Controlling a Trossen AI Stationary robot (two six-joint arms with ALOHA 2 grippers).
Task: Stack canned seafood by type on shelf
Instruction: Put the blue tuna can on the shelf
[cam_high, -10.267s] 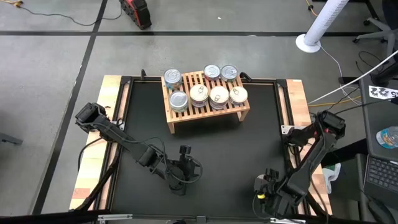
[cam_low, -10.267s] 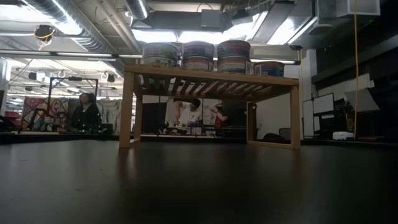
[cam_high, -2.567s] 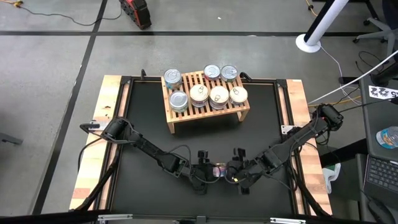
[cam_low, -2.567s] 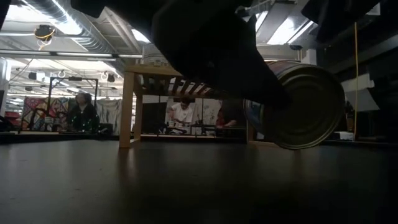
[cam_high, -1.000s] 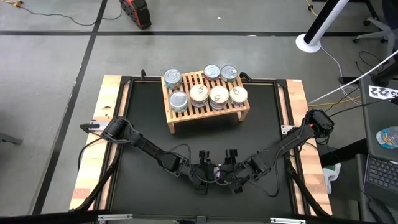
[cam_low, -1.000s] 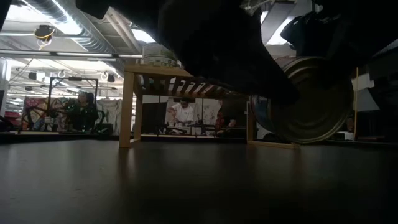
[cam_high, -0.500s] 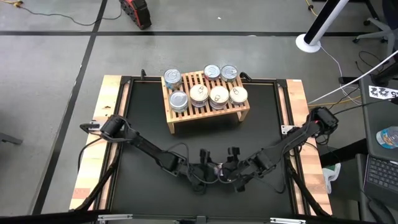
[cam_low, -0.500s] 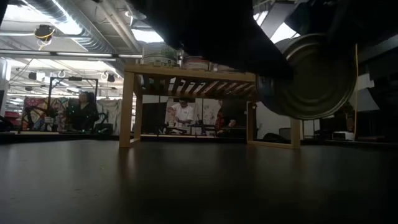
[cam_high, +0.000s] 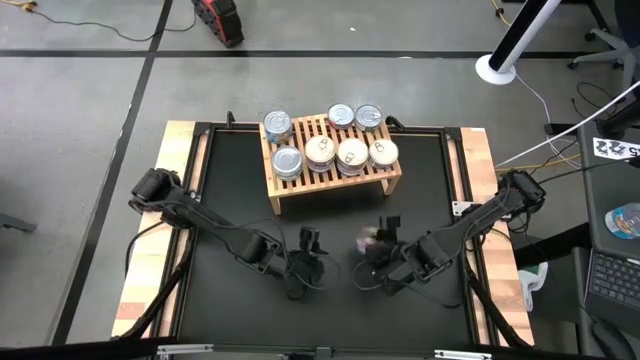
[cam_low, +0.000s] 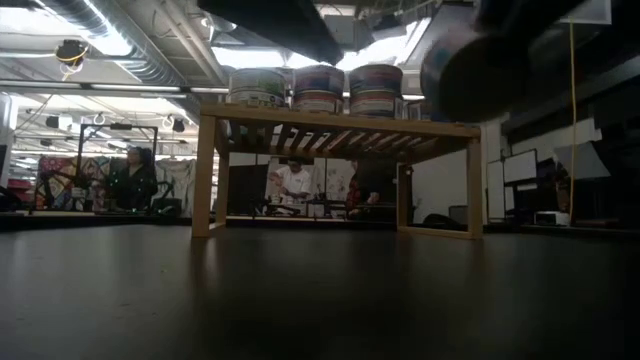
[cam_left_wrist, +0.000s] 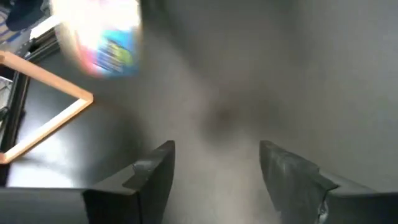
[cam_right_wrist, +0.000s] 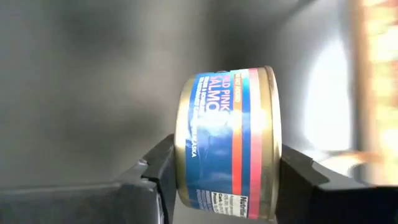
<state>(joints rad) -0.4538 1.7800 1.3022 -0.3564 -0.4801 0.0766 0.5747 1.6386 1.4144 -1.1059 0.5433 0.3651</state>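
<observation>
Blue-and-pink-labelled salmon can on edge between right gripper jaws

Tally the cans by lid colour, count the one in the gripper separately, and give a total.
Silver-lidded cans on the shelf: 4
White-lidded cans on the shelf: 5
Blue-labelled can held by the right gripper: 1
Total: 10
</observation>
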